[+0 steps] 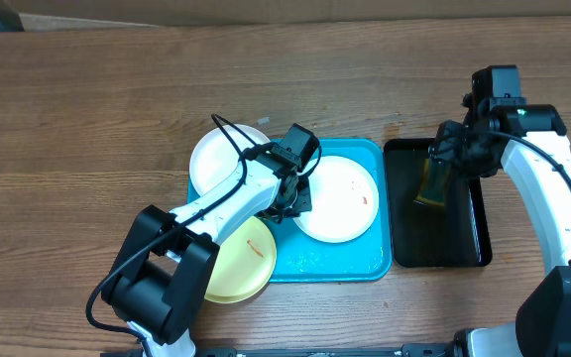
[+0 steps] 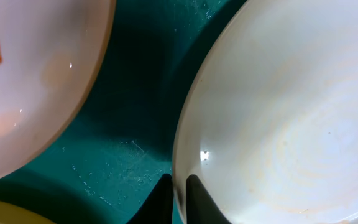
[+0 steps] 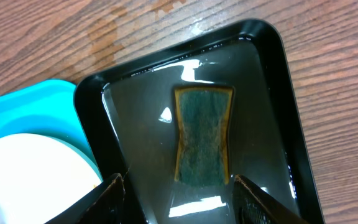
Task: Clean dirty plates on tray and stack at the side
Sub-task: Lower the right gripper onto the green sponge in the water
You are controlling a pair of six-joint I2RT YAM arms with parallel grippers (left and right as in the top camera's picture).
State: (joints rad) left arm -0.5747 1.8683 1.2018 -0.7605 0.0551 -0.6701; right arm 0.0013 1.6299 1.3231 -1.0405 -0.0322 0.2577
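The cyan tray (image 1: 335, 260) lies at the table's middle. One white plate (image 1: 340, 198) with a reddish speck lies in its right half. My left gripper (image 1: 289, 203) is shut on that plate's left rim; the left wrist view shows the fingers (image 2: 179, 194) pinching the white rim (image 2: 291, 112) over the tray floor (image 2: 123, 124). A second white plate (image 1: 216, 159) overhangs the tray's upper left. The yellow-green plate (image 1: 238, 263), with an orange smear, overhangs the lower left. My right gripper (image 3: 182, 202) is open and empty above a sponge (image 3: 202, 137).
A narrow black tray (image 1: 464, 253) holding water and the green-and-yellow sponge (image 1: 430, 184) stands right of the cyan tray. In the left wrist view another pale plate (image 2: 36, 93) with an orange smear lies close to the held one. Bare wooden table surrounds everything.
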